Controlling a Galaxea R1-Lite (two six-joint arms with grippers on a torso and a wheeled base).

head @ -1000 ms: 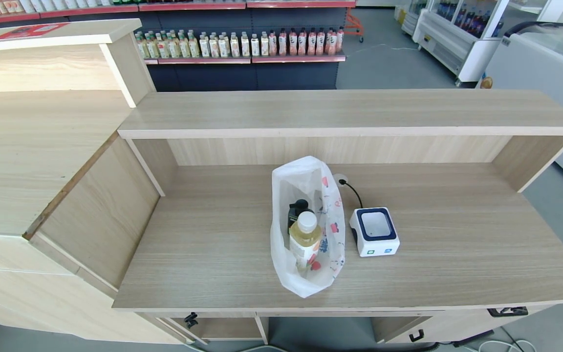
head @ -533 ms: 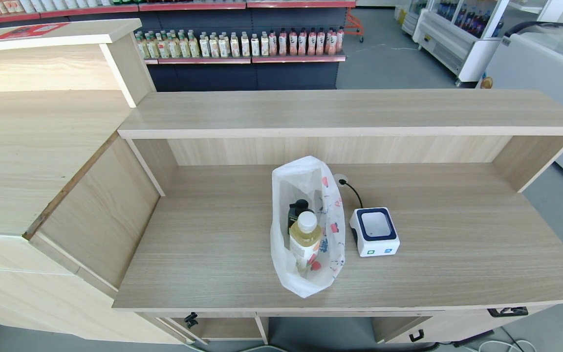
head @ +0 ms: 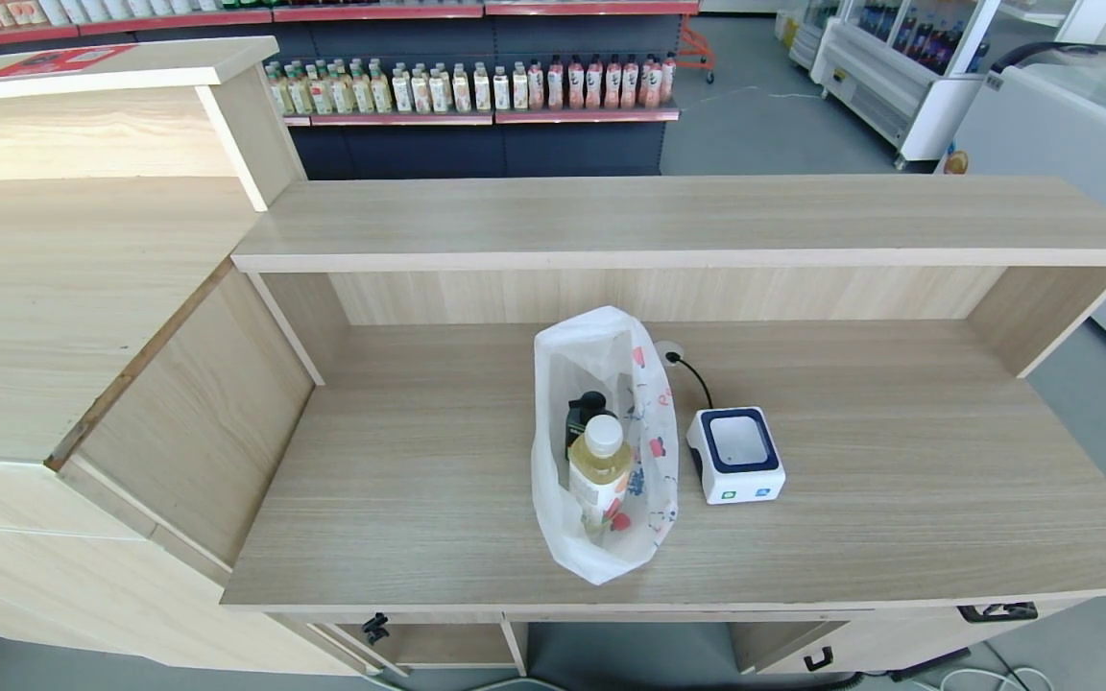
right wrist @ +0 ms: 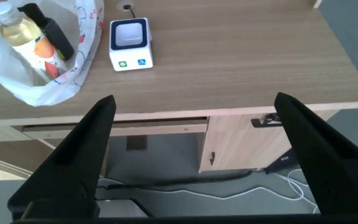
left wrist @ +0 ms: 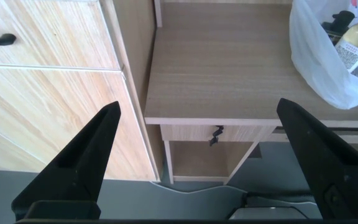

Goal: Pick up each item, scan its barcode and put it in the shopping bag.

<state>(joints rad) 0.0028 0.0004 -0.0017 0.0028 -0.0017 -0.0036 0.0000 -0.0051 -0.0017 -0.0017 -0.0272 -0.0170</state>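
A white plastic shopping bag (head: 603, 451) stands open on the wooden counter (head: 899, 480). Inside it stand a yellow drink bottle (head: 597, 472) with a white cap and a dark bottle (head: 584, 413) behind it. Just right of the bag sits the white and blue barcode scanner (head: 734, 453), its cable running to the back. My left gripper (left wrist: 197, 158) hangs open in front of the counter's front left edge, with the bag (left wrist: 328, 56) off to one side. My right gripper (right wrist: 194, 155) is open in front of the counter's front edge, with the scanner (right wrist: 130, 43) and the bag (right wrist: 39, 56) beyond it.
A raised shelf (head: 687, 221) runs along the back of the counter, with side walls left and right. A taller cabinet (head: 73, 288) with drawers stands on the left. Drawer handles (right wrist: 267, 120) sit under the counter front. Store shelves of bottles (head: 476, 86) and freezers stand behind.
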